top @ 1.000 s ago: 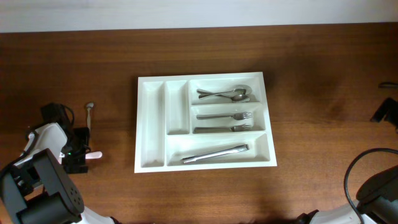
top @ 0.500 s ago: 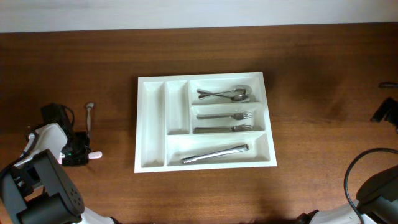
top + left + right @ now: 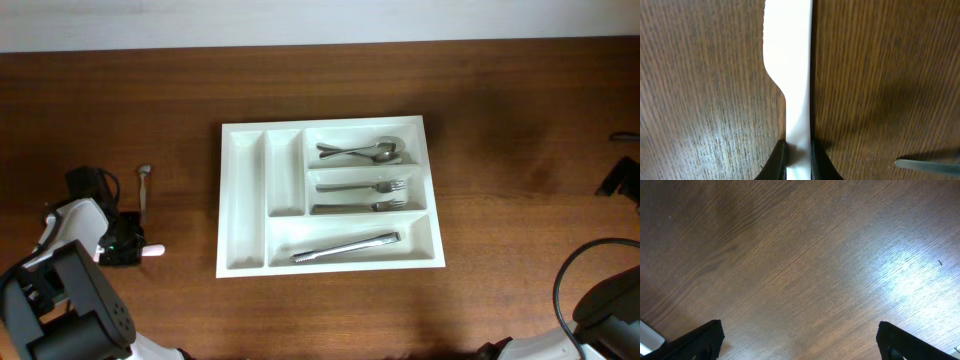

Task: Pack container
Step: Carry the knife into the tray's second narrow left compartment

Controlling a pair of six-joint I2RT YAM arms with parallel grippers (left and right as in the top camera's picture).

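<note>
Near the counter's left edge the left end effector [image 3: 799, 150] pinches a white knife [image 3: 788, 60] by its thin handle, so it could twist loose before the mid-counter container [image 3: 232, 200]; the right end effector [image 3: 800, 345] gapes empty.

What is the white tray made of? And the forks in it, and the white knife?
Tray: probably plastic. It is plain white and smooth, with moulded dividers.
Forks: they look like metal, silvery grey with bright glints.
Knife: likely plastic too. It is one flat, dull white piece with no metal shine.
</note>
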